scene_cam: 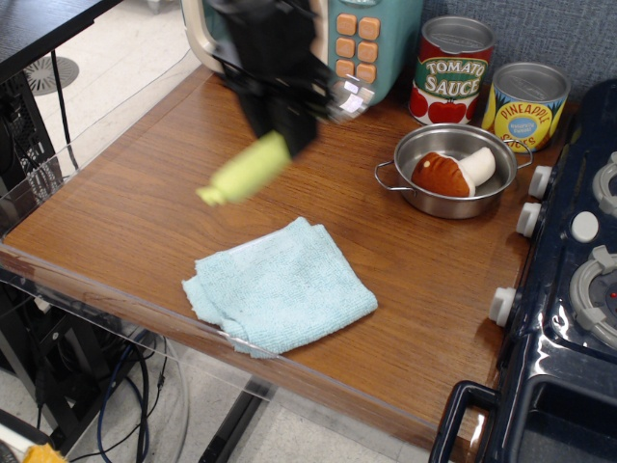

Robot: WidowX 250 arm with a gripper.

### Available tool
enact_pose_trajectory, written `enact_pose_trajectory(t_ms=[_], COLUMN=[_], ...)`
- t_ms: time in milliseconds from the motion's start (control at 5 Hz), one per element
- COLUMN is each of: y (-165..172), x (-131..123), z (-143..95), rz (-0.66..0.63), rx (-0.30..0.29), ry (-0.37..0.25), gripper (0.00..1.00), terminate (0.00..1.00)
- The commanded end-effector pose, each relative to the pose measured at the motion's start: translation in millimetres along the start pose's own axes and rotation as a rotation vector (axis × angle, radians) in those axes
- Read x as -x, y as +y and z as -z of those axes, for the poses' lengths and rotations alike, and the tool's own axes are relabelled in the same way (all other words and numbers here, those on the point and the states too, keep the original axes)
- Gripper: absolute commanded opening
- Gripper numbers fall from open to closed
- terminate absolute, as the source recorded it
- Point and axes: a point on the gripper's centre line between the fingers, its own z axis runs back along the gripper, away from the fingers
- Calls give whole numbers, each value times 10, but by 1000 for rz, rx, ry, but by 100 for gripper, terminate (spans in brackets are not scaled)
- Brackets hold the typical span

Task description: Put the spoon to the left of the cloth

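Note:
My gripper is shut on the spoon and holds it in the air above the table, up and to the left of the cloth. The yellow-green handle points down-left and is motion-blurred; the silver bowl shows behind the gripper to the right. The cloth, a light blue folded towel, lies near the table's front edge, apart from the spoon.
A steel pot with a toy mushroom stands at the right. Two cans, tomato sauce and pineapple, stand behind it. A toy microwave is at the back. A dark toy stove borders the right side.

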Motion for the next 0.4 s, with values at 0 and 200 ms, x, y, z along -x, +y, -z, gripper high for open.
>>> enact_pose_trajectory(t_ms=[0, 200], y=[710, 987], x=[59, 139], z=[-155, -81], rz=[-123, -192], rx=[-157, -204], ry=[27, 45], gripper=[0, 0], terminate=[0, 0])
